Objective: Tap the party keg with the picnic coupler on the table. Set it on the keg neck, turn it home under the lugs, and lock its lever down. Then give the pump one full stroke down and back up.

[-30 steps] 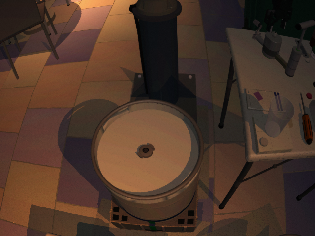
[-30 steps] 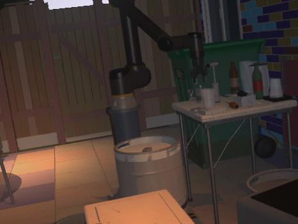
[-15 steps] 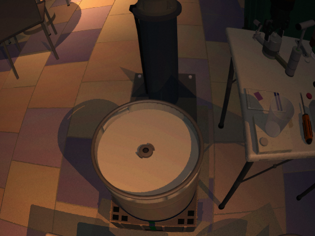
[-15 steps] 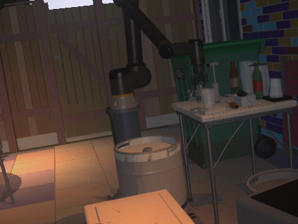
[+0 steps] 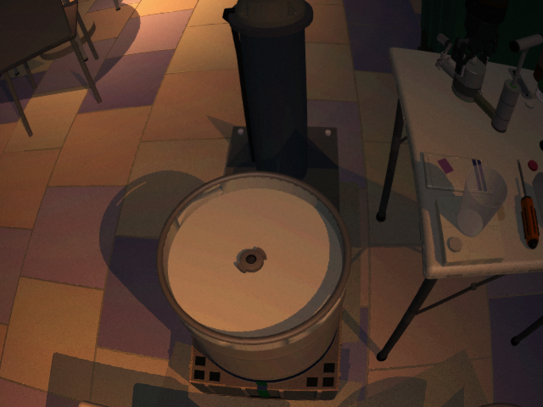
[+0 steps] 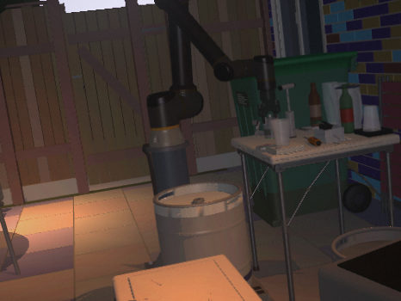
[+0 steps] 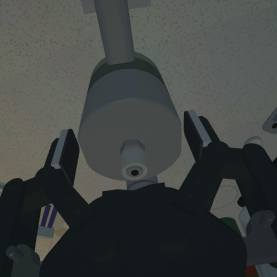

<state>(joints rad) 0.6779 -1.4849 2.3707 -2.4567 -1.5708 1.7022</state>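
Observation:
My gripper [image 7: 131,129] hangs over the far end of the folding table [image 5: 473,175], with its fingers on either side of the grey cylindrical body of the picnic coupler [image 7: 129,124]. The coupler [image 5: 466,81] stands upright on the table, and a bar joins it to the pump cylinder [image 5: 506,103] with its T-handle. The keg [image 5: 254,263] stands on the floor beside the table on a crate, with its lugged neck [image 5: 251,259] in the middle of its top. The gripper [image 6: 267,112] is open and holds nothing.
A clear plastic cup [image 5: 480,203] stands on the table near an orange-handled screwdriver [image 5: 528,214] and a small disc [image 5: 455,243]. Bottles [image 6: 315,105] and a paper roll stand along the table's far side. The arm's dark pedestal [image 5: 272,87] rises behind the keg.

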